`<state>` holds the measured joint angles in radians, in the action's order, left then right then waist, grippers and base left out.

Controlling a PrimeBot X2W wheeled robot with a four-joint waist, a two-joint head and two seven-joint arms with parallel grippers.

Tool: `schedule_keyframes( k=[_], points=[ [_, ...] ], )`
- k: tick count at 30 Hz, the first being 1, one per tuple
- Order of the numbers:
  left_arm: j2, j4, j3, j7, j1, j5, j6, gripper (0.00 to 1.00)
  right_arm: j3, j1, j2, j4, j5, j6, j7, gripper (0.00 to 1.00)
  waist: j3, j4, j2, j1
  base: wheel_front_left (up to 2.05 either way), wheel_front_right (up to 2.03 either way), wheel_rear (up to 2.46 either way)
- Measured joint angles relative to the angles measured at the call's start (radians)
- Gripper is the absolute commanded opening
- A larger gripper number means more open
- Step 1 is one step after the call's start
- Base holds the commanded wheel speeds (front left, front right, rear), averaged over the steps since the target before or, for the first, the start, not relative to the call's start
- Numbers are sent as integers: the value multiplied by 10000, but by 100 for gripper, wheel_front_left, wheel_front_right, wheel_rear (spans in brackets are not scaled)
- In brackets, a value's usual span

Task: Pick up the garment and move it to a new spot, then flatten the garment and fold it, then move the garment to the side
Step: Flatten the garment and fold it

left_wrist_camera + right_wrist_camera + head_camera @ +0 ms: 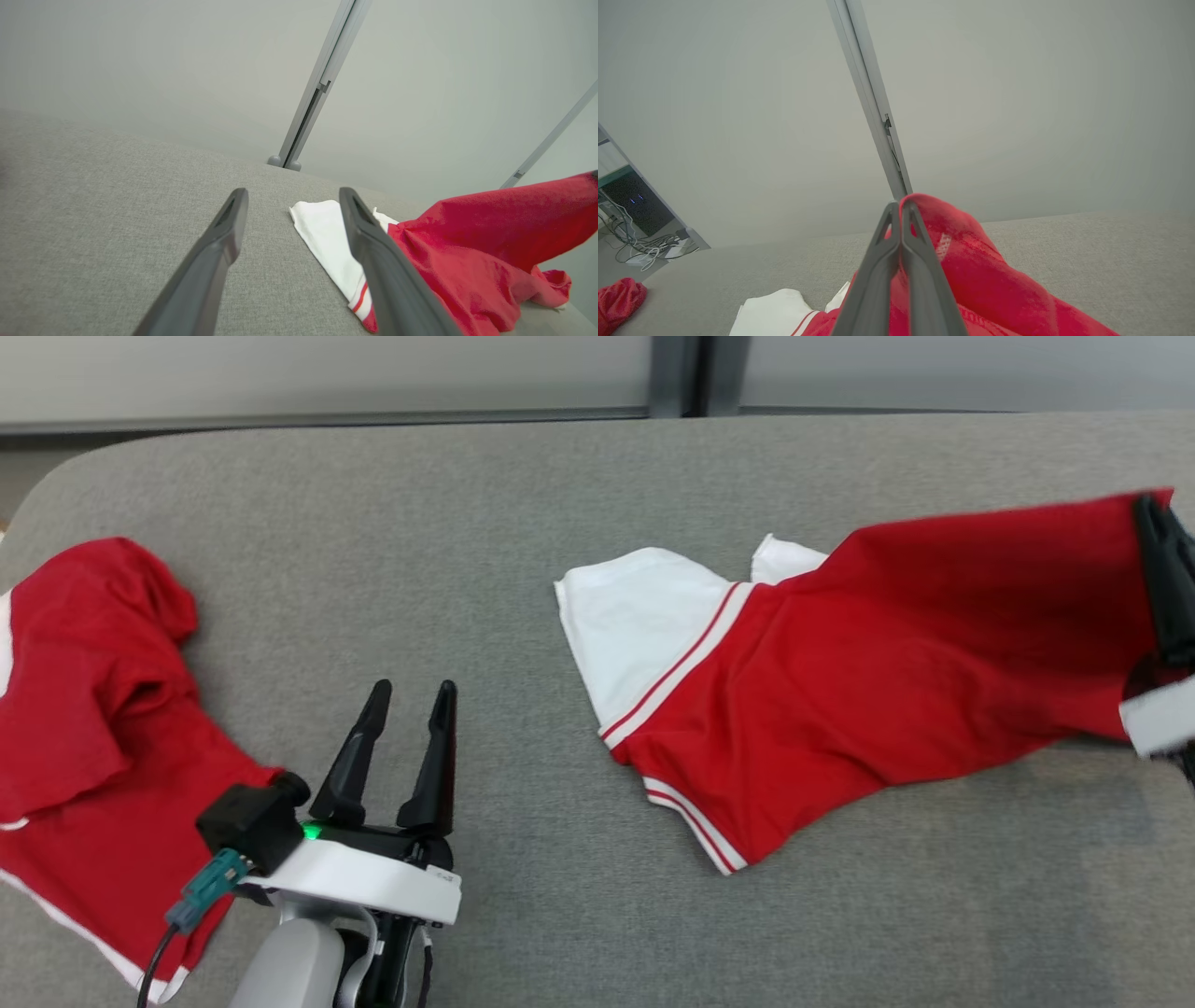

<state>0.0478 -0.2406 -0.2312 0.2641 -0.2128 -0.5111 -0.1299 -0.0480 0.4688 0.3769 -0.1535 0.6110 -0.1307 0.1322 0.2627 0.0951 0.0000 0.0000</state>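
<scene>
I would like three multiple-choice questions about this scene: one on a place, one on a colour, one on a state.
1. Where on the grey surface does the crumpled garment lie? A. far left B. centre C. far right
2. What colour is the sleeve of the stretched garment? A. blue B. white C. black
3. How is the right hand? A. open, empty B. open above cloth C. shut on the stretched garment

Answers: 1 A, it lies at the head view's left edge; 2 B, white beside the red body; 3 C, its fingers pinch red cloth.
</scene>
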Motion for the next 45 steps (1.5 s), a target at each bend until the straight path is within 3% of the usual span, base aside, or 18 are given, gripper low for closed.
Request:
schedule_keyframes(
  k=[5, 10, 17, 19, 20, 24, 35, 40, 45],
  points=[
    [10, 56, 556, 2, 227, 98, 0, 100, 857, -2815, -77, 2372, 1358, 0, 1218, 0, -517, -906, 0, 0, 0, 0, 0],
    [6, 92, 736, 2, 252, 182, 0, 100, 2094, -5201, -132, 3570, 1954, 0, 2309, 0, -859, -1695, 0, 0, 0, 0, 0],
    [0, 81, 629, 2, 248, 180, 0, 100, 3005, -6776, -518, 3595, 1801, 0, 3877, 0, -1065, -2253, 0, 0, 0, 0, 0],
    [2, 48, 502, 2, 245, 165, 0, 100, 3007, -6998, -497, 3110, 1062, 0, 4345, 0, -1100, -2199, 0, 0, 0, 0, 0],
    [4, 35, 456, 2, 245, 157, 0, 100, 3074, -6993, -495, 2924, 658, 0, 4314, 100, -1114, -2163, 0, 0, 0, 0, 0],
    [0, 6, 351, 2, 245, 153, 0, 100, 3089, -6497, -577, 2577, -464, 0, 3664, 100, -1168, -1931, 0, -1, 0, 0, 0],
    [13, 163, 230, 2, 281, 167, 0, 100, 1576, -4250, -959, 2963, -357, 0, 426, 100, -1351, -910, 0, 0, 0, 0, 0],
    [8, 385, -61, 2, 421, 150, 0, 100, 660, -3614, -1273, 2115, -395, 0, -861, 100, -1383, -397, 0, 0, 0, 0, 0],
    [6, 468, -380, 2, 461, 94, 0, 100, 21, -3295, -1195, 817, -1218, 0, -1990, 100, -1307, 101, 0, 0, 0, 0, 0]
  ],
)
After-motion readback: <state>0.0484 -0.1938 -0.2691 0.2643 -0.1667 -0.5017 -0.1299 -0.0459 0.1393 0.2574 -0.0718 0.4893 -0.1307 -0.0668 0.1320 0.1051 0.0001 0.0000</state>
